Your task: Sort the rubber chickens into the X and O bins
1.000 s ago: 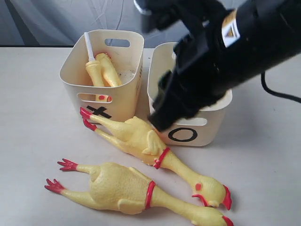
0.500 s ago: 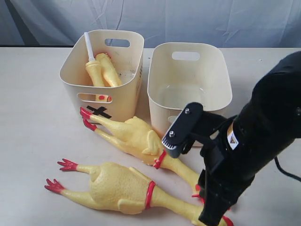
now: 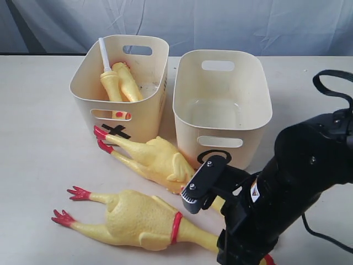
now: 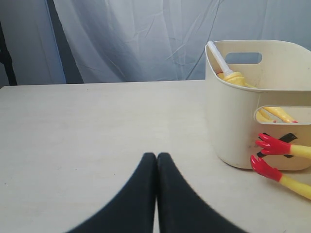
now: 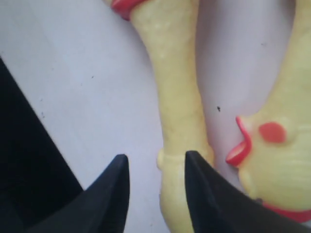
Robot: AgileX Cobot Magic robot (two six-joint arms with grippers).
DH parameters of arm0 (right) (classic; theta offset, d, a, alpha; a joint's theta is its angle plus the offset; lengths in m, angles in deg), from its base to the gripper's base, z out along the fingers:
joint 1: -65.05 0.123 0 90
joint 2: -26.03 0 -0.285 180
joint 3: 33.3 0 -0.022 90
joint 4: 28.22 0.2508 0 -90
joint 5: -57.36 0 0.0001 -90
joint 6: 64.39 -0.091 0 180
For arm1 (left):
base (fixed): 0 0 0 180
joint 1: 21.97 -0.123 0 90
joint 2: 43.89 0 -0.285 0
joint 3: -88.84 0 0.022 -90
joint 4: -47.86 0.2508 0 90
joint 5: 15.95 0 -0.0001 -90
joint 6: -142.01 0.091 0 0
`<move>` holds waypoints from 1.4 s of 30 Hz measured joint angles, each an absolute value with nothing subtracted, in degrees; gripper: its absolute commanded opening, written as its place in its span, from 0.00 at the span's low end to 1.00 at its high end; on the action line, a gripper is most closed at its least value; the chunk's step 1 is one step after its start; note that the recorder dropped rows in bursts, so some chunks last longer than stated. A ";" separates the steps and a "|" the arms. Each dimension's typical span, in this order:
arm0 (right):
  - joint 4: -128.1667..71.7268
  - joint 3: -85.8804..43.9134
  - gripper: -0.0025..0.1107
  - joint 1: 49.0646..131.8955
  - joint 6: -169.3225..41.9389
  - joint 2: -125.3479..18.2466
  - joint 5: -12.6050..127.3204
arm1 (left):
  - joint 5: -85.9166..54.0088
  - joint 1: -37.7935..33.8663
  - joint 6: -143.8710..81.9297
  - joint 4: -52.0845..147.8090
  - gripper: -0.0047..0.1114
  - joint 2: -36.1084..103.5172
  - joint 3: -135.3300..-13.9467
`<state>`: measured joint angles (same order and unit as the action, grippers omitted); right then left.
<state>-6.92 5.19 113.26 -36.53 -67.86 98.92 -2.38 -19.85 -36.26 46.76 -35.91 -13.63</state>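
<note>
Two slim rubber chickens (image 3: pixel 122 83) stand in the X bin (image 3: pixel 88 77). The O bin (image 3: pixel 220 141) beside it holds nothing. Two plump chickens lie in front: one (image 3: pixel 157 160) with red feet (image 4: pixel 269 145) against the X bin, the other (image 3: pixel 138 221) nearer the table's front. My right arm (image 3: pixel 292 182) hangs low over their heads and hides them. In the right wrist view my right gripper (image 5: pixel 156 162) is open, with the front chicken's neck (image 5: pixel 177 97) partly in the gap, against one finger. The other chicken's head (image 5: pixel 277 160) lies just beside it. My left gripper (image 4: pixel 156 156) is shut, empty, well away from the X bin (image 4: pixel 233 121).
A grey curtain (image 3: pixel 220 22) hangs behind the table's far edge. A black cable (image 3: pixel 331 83) loops off my right arm at the right side. Bare tabletop (image 3: pixel 38 138) stretches to the left of the bins.
My right arm has swung from above the O bin down to the front right, over the chickens' heads. Its jaws kept the same gap. The chickens and bins have not moved.
</note>
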 measured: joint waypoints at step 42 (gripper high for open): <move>-8.67 6.27 0.24 113.13 -35.75 -77.22 90.27 | -2.38 -19.85 -36.26 46.76 0.04 -35.91 -13.63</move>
